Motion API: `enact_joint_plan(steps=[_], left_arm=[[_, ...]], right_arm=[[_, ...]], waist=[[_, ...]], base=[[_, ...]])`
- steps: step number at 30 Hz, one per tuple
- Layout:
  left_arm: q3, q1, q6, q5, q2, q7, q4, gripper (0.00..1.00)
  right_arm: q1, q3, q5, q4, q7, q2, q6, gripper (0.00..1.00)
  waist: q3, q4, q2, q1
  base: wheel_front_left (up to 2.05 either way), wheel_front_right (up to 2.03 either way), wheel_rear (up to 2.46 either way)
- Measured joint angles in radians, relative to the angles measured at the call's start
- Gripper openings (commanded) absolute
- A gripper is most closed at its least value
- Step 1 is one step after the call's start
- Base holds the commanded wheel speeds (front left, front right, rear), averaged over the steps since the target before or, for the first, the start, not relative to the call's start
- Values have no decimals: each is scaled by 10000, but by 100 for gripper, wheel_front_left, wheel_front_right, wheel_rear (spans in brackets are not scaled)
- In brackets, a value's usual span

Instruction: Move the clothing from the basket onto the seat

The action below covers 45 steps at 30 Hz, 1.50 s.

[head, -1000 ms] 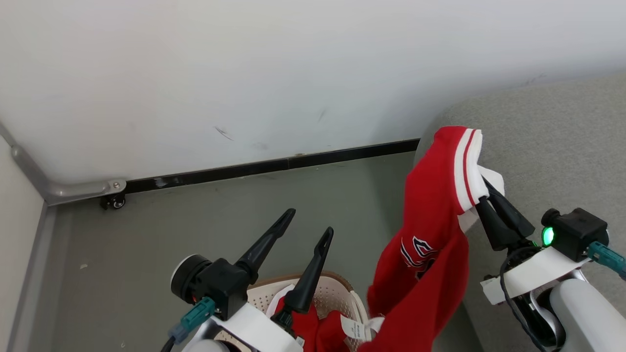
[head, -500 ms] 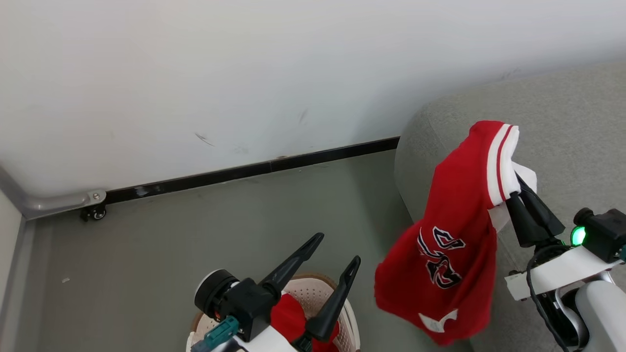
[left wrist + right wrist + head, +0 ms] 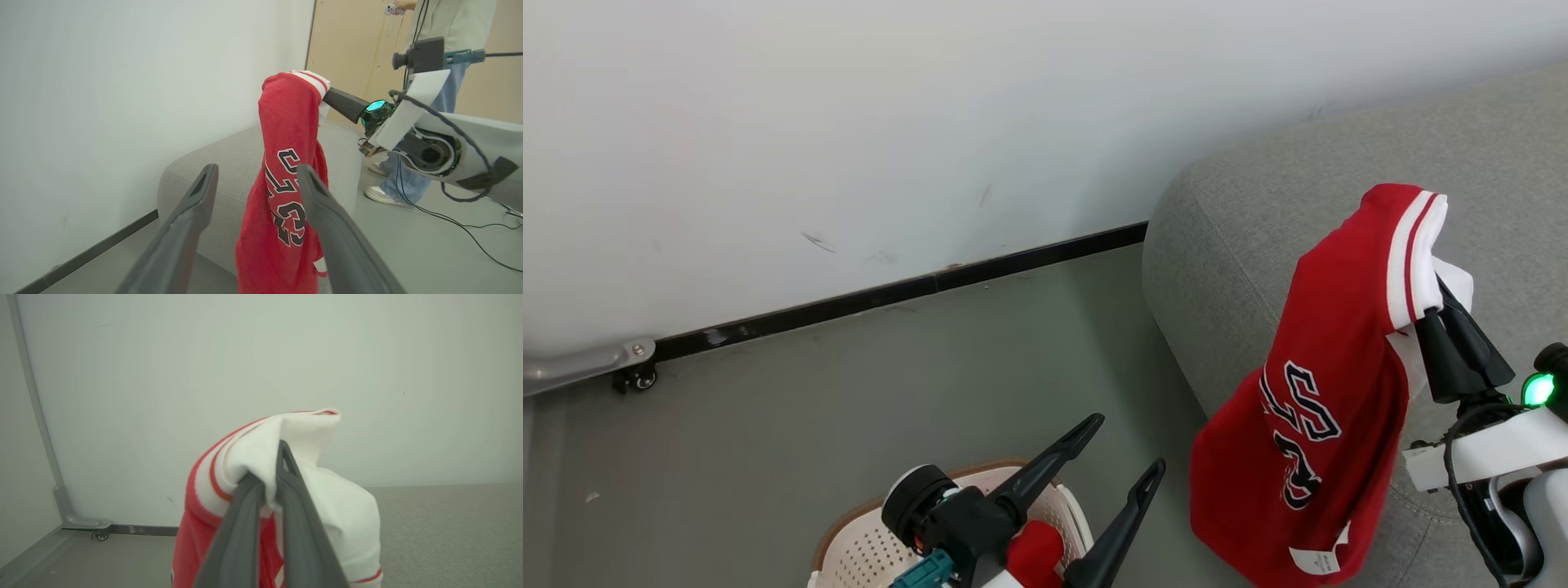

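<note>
Hanging from the right pincer, which is closed tight on its white-striped hem, the red numbered clothing dangles at the edge of the grey seat. The left pincer stands wide open and empty above the basket, which holds more red fabric.

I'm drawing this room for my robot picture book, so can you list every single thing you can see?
Wall: one, white, at the back.
Skirting: one strip, black, along the wall's foot.
Caster wheel: one, black, under the metal rail at the left.
Floor: grey-green, below.
Seat: one, grey, at the right.
Basket: one, cream with brown rim, on the floor.
Numbered jersey: one, red with white trim, hanging by the seat's corner.
Other garment: one, red, in the basket.
Person: one, jeans and white shoes, standing beyond the seat.
Left gripper: open, near the basket.
Right gripper: shut on the jersey's trim.
</note>
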Motion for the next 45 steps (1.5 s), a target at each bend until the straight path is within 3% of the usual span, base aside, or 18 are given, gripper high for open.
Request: enact_joint_plan(steps=[16,33,45], left_arm=[[-207,3,0,4,119,-10,-203,100],[-73,-441,4,199,244,322,-531,100],[67,-907,105,460,336,533,-934,100]], right_arm=[[-759,-182,393,136,844,-238,0,0],[-4707,-1818,796,1496,2307,-1618,0,0],[-6360,-2917,426,2558,2523,-2646,0,0]], waist=[[382,-442,0,0],[1427,-377,0,0],[2455,-168,0,0]], base=[[0,0,0],[0,0,0],[0,0,0]])
